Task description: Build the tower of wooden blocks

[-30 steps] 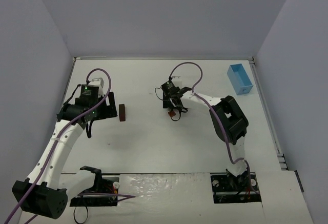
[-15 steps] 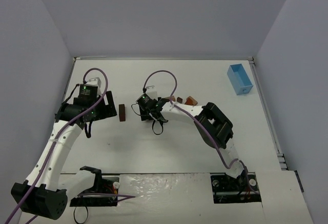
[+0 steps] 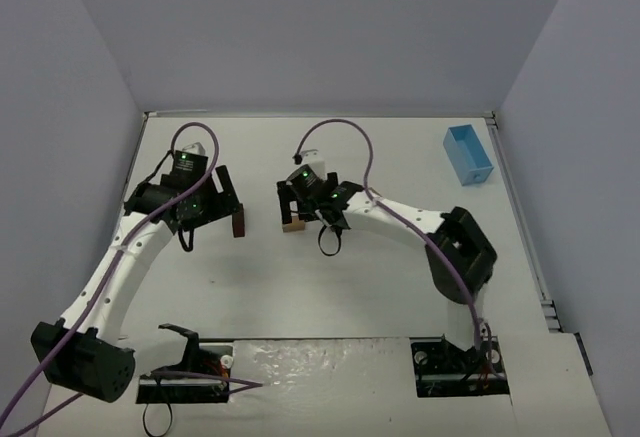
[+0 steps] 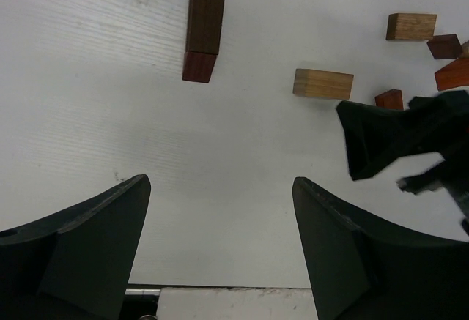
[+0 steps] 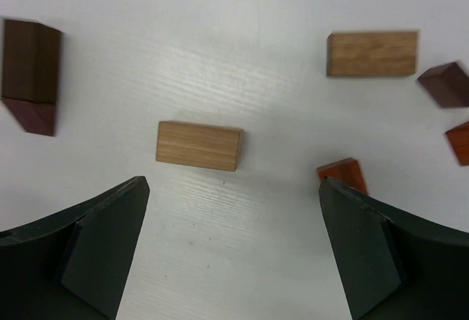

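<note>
Right wrist, 2 tan blocks [image 5: 198, 146], 2 orange-red blocks [image 5: 343, 175]

Both arms are showing white shells broken by bulky black joint housings: the left arm [image 3: 105, 279] is carrying one near its base, the right arm [image 3: 390, 212] one at its elbow. A purple cable [image 3: 340, 125] is running along each arm and looping free above the wrist. A small green light [image 3: 184, 158] is glowing on each black wrist block. The jaws are appearing as dark, matt, wedge-shaped slabs with bevelled inner faces. Black base plates [image 3: 460, 365] are showing exposed wiring.
</note>
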`<state>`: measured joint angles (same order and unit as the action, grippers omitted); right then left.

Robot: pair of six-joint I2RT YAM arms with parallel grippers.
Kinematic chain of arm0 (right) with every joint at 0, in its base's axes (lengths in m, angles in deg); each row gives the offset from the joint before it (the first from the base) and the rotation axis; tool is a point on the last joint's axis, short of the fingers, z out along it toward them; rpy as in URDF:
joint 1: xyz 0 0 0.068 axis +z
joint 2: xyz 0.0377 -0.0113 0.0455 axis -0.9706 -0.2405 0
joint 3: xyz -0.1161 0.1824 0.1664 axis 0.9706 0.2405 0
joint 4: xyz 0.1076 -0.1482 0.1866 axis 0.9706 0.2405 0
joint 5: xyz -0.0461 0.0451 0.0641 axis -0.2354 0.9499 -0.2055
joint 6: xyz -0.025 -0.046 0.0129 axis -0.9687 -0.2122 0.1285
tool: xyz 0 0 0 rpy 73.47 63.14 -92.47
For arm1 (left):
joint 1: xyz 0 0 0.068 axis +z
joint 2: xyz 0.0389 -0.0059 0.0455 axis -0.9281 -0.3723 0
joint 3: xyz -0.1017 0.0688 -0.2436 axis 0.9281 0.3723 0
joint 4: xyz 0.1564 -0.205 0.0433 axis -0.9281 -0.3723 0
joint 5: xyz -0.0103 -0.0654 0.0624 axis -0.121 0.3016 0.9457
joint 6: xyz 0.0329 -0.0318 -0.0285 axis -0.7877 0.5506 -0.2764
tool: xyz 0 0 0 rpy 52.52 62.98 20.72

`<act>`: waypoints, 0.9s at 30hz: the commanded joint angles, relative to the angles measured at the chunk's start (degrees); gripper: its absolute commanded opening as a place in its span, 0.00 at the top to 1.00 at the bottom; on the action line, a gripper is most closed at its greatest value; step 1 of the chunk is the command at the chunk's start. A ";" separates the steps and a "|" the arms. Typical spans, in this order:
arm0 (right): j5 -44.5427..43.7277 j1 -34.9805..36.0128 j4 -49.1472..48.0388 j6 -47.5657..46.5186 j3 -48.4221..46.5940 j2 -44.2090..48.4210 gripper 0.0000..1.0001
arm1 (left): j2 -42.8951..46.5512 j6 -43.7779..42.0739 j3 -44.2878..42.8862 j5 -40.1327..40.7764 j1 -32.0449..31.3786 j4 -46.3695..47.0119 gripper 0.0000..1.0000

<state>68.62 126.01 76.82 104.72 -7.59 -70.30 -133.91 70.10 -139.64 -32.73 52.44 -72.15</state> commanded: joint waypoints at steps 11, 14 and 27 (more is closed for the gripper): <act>3.39 -23.35 -0.32 -5.96 27.72 45.06 0.00 | -27.83 9.80 -16.32 4.42 -16.59 7.91 0.23; 5.68 -24.88 0.00 -6.84 30.10 48.80 0.00 | -32.73 9.82 -19.30 4.81 -17.90 8.48 0.21; 8.26 -26.38 0.61 -9.98 32.28 50.86 0.00 | -45.17 8.60 -24.35 5.54 -18.84 8.58 0.16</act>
<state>75.93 100.07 79.28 96.27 24.81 -20.05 -180.43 78.99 -161.11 -28.94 33.75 -64.01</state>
